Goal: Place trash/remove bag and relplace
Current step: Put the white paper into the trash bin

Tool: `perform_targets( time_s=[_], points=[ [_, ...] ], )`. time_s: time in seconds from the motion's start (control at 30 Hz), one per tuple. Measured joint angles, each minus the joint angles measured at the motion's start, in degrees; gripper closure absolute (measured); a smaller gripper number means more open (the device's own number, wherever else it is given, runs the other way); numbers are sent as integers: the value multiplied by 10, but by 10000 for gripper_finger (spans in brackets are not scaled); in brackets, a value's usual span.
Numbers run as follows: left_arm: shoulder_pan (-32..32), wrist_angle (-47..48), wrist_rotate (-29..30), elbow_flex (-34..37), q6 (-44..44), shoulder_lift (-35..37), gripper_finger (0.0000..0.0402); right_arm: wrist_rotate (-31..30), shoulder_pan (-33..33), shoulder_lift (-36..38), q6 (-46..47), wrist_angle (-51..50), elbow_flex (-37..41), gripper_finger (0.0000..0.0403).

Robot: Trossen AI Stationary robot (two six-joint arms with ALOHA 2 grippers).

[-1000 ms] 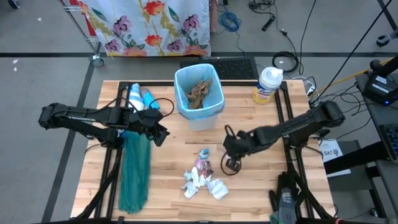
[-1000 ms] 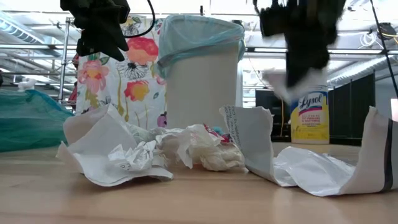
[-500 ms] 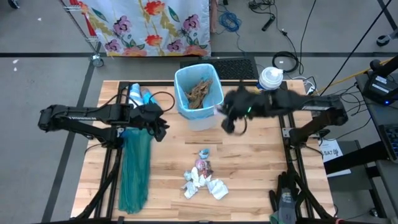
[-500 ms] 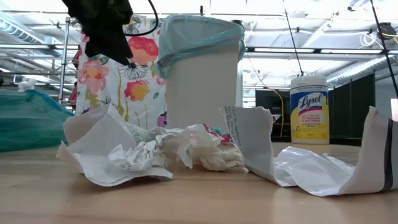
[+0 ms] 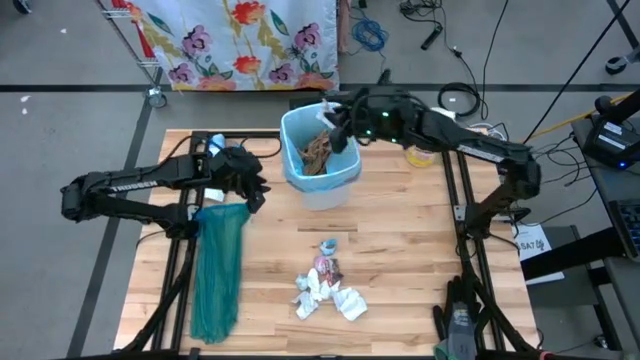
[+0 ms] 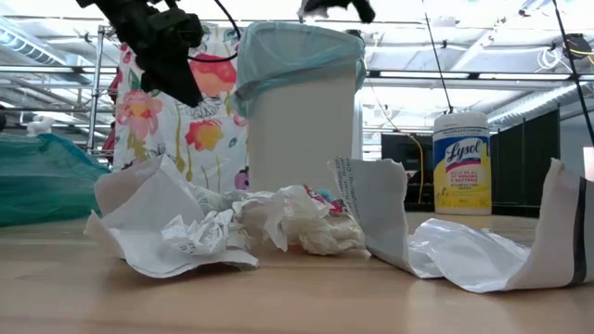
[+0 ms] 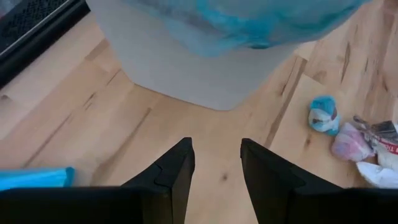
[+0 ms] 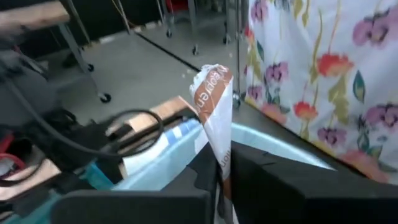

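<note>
A bare stretch of wooden table (image 5: 400, 250) fills the centre and right of the high view. At upper centre stands the white bin (image 5: 322, 186), lined with the bag (image 5: 290, 150) (crumpled brown paper inside). Over its upper-right rim the right gripper (image 5: 338, 128) pinches a white-and-brown paper strip (image 8: 214, 112), long axis upright. The left gripper (image 7: 215, 163), fingers parted and empty, hangs left of the bin. The trash (image 5: 328, 285) lies low, centre frame.
</note>
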State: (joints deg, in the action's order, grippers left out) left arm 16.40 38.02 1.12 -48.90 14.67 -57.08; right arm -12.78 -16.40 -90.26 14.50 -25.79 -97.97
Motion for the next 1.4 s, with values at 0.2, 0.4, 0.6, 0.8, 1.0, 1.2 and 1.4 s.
perform_targets(
  time_s=[0.2,0.4,0.6,0.8,1.0,1.2,1.4],
  points=[
    [32,0,-37,0,-38,0,265,43,-22,-54,25,-1,0,326],
    [45,8,-44,0,-50,0,265,48,-27,-62,30,-25,0,263],
    [46,11,-44,0,-50,0,265,56,-27,-27,49,-63,0,234],
    [46,8,-44,0,-46,0,265,57,-26,-8,60,-112,0,230],
    [46,1,-54,0,-30,0,265,121,-25,2,62,-150,0,231],
    [46,-1,-59,0,-30,0,265,85,-24,-2,81,-208,0,232],
    [46,-1,-59,0,-30,0,265,145,-23,-4,72,-174,0,232]
  ],
)
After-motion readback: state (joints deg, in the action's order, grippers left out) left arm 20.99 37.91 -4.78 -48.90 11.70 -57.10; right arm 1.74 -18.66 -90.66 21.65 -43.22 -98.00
